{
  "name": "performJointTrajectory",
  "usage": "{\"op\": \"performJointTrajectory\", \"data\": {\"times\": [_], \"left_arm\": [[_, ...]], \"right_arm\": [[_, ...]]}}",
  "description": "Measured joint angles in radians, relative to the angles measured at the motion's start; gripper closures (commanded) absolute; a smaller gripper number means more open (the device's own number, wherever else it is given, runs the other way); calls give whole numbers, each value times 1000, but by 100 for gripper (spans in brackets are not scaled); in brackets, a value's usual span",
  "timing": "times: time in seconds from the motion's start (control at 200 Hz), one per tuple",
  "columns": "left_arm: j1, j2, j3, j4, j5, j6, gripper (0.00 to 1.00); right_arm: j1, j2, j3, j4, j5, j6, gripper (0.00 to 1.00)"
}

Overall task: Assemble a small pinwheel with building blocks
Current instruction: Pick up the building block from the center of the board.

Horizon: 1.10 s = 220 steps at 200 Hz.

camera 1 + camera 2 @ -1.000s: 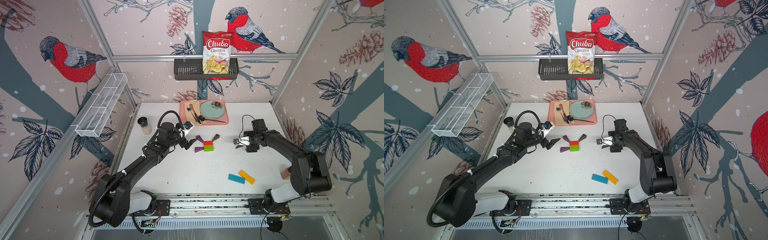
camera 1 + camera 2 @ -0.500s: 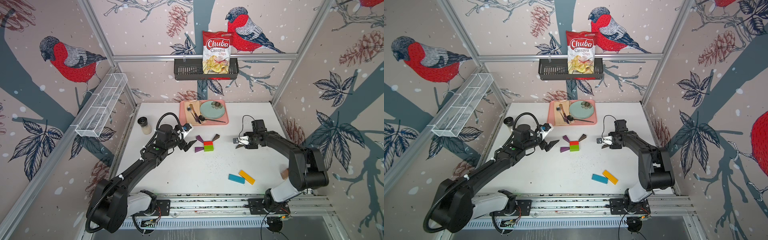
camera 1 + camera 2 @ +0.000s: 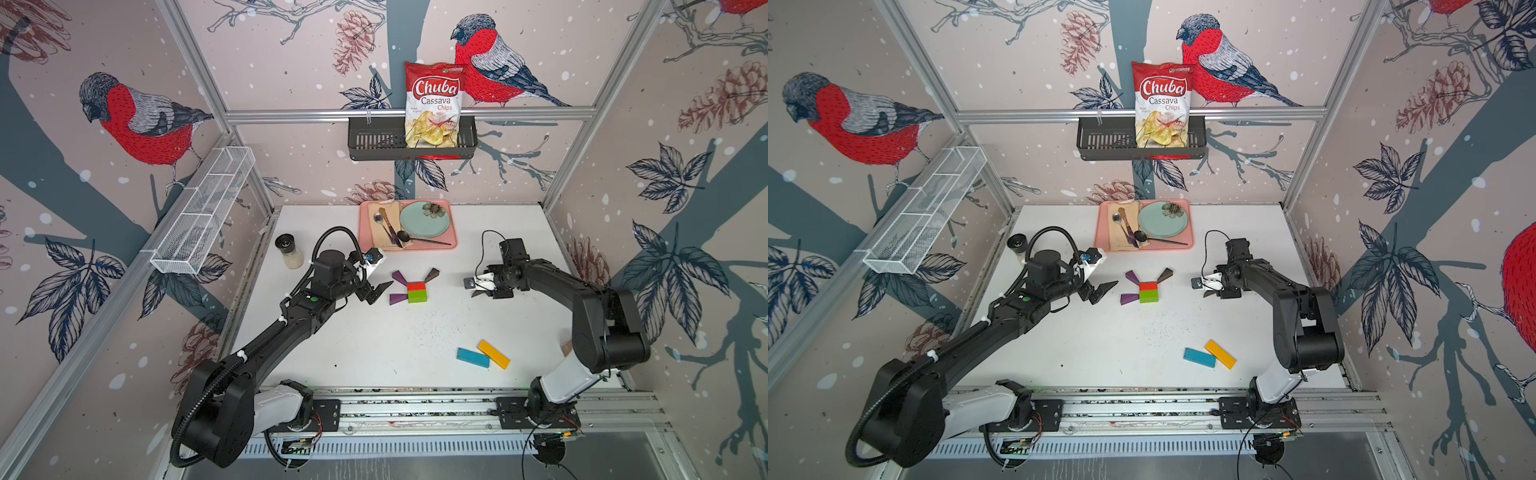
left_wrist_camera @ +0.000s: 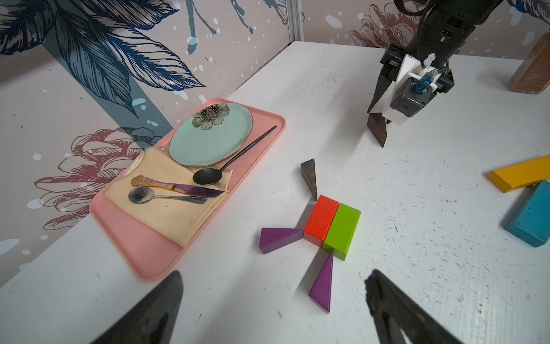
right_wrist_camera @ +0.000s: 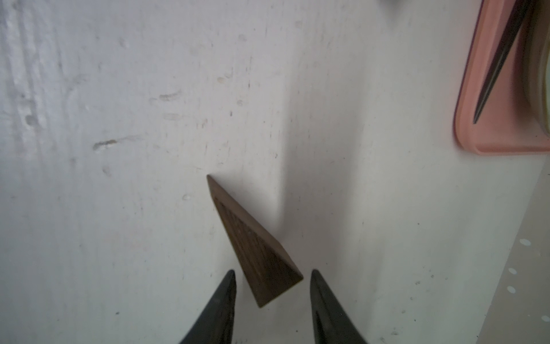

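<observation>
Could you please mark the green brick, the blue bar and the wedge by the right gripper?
green brick point(image 3: 417, 296): in a top view, top face.
blue bar point(image 3: 473, 358): in a top view, top face.
dark brown wedge point(image 5: 258, 253): right wrist view, broad face.

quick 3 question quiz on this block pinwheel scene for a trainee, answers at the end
1. How many wedges sit against the red-and-green hub?
2. True or false: the blue bar and the yellow bar already join the hub.
3. Which block lies between the jaws of the right gripper? A yellow bar; B dark brown wedge; C blue bar.
Key: 1. three: two purple wedges, one dark brown blade. 2. false. 3. B.
</observation>
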<state>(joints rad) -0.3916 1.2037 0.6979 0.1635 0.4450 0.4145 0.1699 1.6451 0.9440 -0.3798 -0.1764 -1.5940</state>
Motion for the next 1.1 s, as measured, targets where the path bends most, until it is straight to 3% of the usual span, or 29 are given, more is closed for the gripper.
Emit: {"op": "performJointTrajectory", "data": {"times": [0.695,1.101], "left_arm": [[0,24,11,0,-1,0,5],[4,27,14,0,-1,4,5]], "right_arm": [[13,29,4,-25,0,-1,73],[40,60,56,-68,-17,26,74]]}}
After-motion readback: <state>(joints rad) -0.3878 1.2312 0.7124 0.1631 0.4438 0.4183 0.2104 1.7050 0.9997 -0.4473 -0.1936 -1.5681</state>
